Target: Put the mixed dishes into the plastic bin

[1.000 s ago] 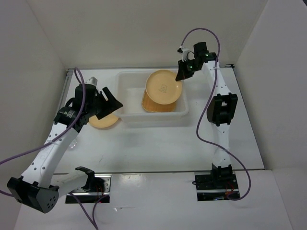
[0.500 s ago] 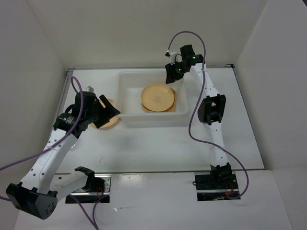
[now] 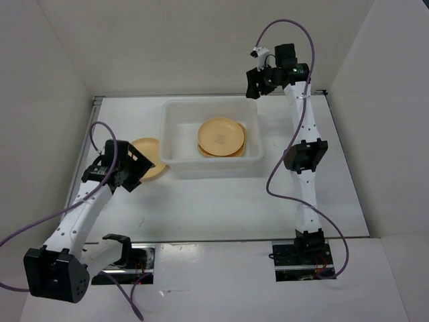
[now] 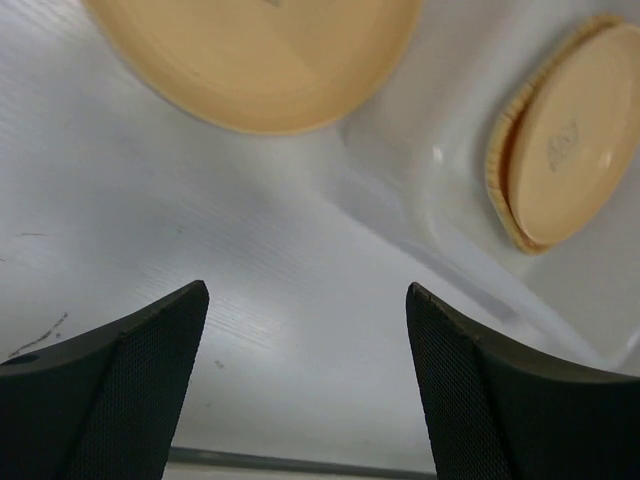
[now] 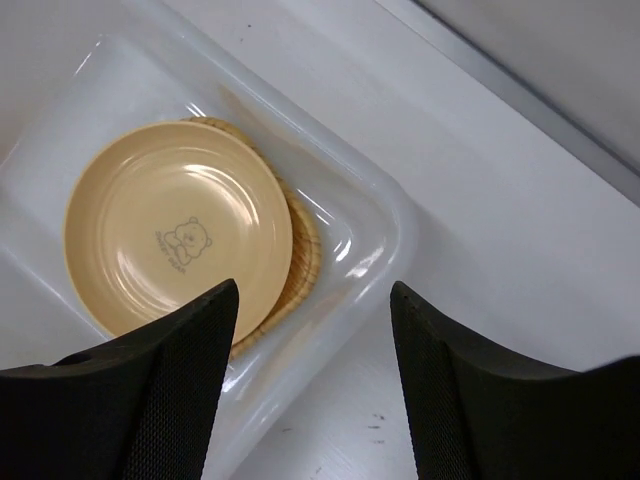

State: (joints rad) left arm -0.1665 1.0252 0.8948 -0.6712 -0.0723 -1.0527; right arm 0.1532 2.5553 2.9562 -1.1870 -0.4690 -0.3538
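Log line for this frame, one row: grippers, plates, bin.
left gripper: open, empty, near table plate | right gripper: open, empty, raised near bin corner | bin: round plate on woven plate | table plate: outside bin

- The woven plate [image 5: 303, 258] sits under a round plate [image 5: 180, 235]; only its rim shows.
- The table plate [image 4: 260, 60] runs off the left wrist view's top.
- From above, the left gripper [image 3: 136, 169] covers part of it.

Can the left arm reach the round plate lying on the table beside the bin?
Probably yes: the left gripper stands open just before the round plate, only bare table between them. The bin wall is close beside.
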